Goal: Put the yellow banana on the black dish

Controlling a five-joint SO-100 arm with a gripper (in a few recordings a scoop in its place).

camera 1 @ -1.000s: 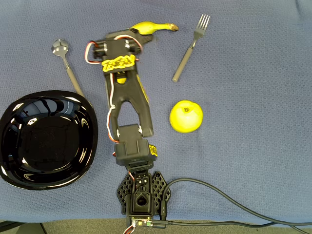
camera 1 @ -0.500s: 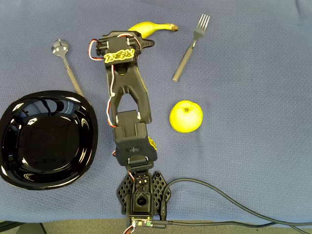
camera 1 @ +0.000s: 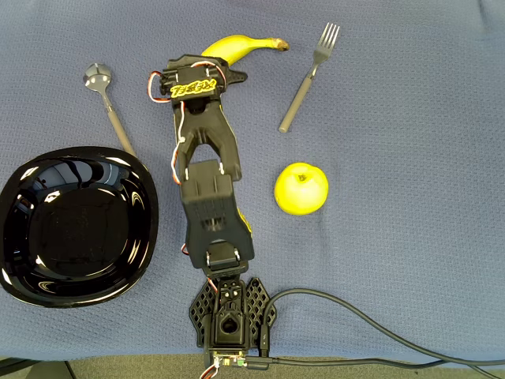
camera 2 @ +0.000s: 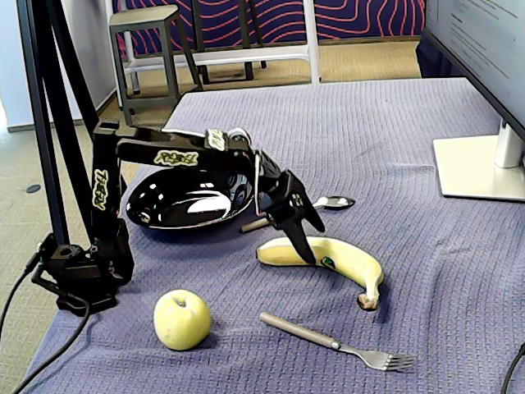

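Five items on the blue cloth surface (camera 1: 410, 158): dish, spoon, banana, apple, fork.

Overhead, left to right: dish (camera 1: 75, 225) at the left edge, glossy, nothing in it, apart from the arm. Spoon (camera 1: 106, 99) just above it, handle end running to the dish rim; can't tell if they touch. Arm stretches up from its base at the bottom centre, and the wrist covers the banana's (camera 1: 237, 45) left end, so only the right part and the dark tip show. Apple (camera 1: 301, 189) right of the arm, clear of it. Fork (camera 1: 308, 79) upper right, tines up, near the banana tip but apart.

Fixed view: dish (camera 2: 164, 215) sits behind the arm, partly blocked by the upper link. Hand (camera 2: 303, 234) is down at the banana (camera 2: 349, 263), one dark finger lying against the banana's near face around mid-length. The other finger is lost against the wrist body, but the hand is spread and has no grip. Banana lies flat on the surface, well apart from the dish. Spoon (camera 2: 332, 202) bowl pokes out behind the hand, handle mostly hidden. Apple (camera 2: 181, 319) and fork (camera 2: 336, 341) in front, fully visible.
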